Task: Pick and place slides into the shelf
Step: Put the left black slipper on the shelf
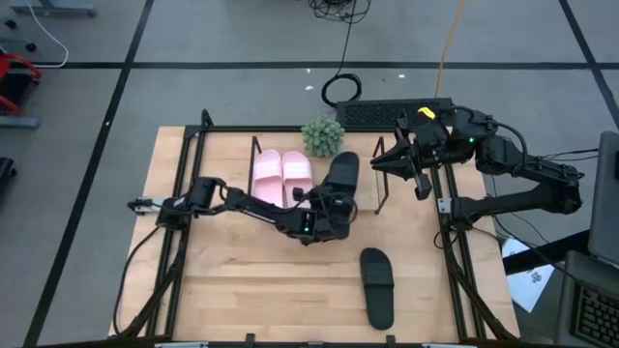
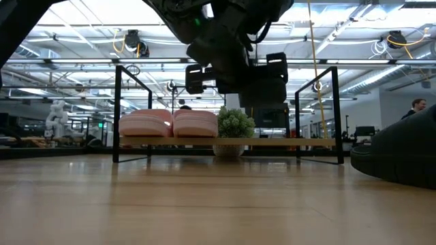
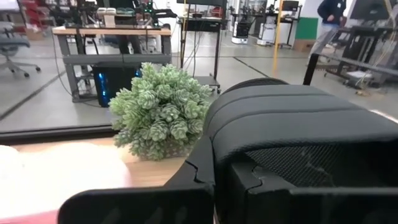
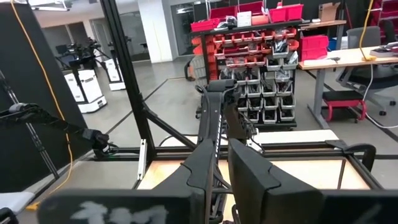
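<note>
From above, my left tool (image 1: 334, 215) is clamped on a black slide (image 1: 340, 177) over the shelf (image 1: 377, 188), plant (image 1: 322, 135) at twelve o'clock, pink pair (image 1: 281, 175) at nine. Right tool (image 1: 411, 159): empty, slightly open. Low view: second black slide (image 2: 398, 155) at three o'clock on the desk (image 2: 204, 204).

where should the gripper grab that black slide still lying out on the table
Grip the wide strap of the loose black slide, coming straight down from above. It lies flat and alone on the tabletop, and the raised strap gives the fingers an edge to close on.
</note>
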Controlling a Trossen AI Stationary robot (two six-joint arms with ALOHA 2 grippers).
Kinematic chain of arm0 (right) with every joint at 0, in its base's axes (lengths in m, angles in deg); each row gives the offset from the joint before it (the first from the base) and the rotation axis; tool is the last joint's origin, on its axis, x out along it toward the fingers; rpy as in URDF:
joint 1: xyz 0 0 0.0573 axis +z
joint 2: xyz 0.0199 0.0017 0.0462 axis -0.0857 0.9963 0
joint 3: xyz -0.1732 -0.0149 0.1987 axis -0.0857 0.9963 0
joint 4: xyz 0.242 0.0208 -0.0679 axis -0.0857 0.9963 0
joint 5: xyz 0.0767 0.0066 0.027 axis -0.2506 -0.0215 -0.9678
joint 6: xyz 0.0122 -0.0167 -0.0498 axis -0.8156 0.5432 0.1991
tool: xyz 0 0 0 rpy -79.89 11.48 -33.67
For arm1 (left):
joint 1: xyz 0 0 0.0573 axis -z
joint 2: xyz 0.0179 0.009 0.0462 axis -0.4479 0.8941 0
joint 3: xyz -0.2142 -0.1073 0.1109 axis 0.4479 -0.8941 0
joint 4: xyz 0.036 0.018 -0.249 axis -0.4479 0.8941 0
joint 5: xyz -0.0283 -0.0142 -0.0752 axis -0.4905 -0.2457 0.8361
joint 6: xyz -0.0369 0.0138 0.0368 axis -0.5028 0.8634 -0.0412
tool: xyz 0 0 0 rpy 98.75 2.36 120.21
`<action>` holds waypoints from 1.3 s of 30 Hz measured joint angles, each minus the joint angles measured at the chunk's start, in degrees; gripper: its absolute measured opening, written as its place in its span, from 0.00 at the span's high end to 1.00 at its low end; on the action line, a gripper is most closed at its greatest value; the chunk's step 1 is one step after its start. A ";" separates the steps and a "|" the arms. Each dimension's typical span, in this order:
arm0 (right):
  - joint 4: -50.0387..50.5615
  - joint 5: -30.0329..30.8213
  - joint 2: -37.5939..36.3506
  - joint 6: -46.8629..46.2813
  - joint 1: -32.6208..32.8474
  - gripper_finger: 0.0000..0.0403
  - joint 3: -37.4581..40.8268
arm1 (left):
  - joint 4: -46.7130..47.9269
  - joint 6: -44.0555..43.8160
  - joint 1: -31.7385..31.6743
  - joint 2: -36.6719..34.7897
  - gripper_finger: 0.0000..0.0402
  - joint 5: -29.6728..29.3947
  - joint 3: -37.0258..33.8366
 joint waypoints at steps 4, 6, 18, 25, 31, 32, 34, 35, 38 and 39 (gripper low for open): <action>-0.02 -0.02 0.00 -0.46 0.00 0.89 0.00 | 4.06 -2.29 0.46 0.00 1.00 -0.08 0.00; -0.02 -0.02 0.00 -0.52 0.00 0.89 0.00 | 6.66 -3.86 0.50 0.00 1.00 -0.27 0.00; -3.08 -0.04 0.00 -0.58 0.00 0.89 0.00 | 12.76 -10.58 -2.46 0.02 1.00 3.10 -0.04; -3.87 -0.06 -0.02 -0.76 0.00 0.89 0.00 | 18.59 -14.66 -4.18 0.02 1.00 4.90 -0.04; -3.87 -0.07 -0.02 -0.44 0.00 0.89 0.00 | 23.19 -19.39 -4.31 0.02 1.00 5.33 -0.04; -3.87 -0.09 -0.02 -0.37 0.00 0.89 0.00 | 23.50 -19.63 -4.36 0.02 1.00 5.33 -0.04; -3.87 -0.09 -0.02 -0.35 0.00 0.89 0.00 | 23.50 -19.65 -4.45 0.02 1.00 5.33 -0.04; -3.87 -0.09 -0.02 -0.33 0.00 0.89 0.00 | 23.46 -19.87 -4.56 0.02 1.00 5.39 -0.04; -3.84 -0.09 -0.02 -0.10 0.00 0.89 0.00 | 23.47 -20.59 -5.00 0.02 1.00 6.94 -0.04; -3.84 -0.09 -0.02 -0.12 0.00 0.89 0.00 | 23.47 -20.63 -5.17 0.02 1.00 7.68 -0.04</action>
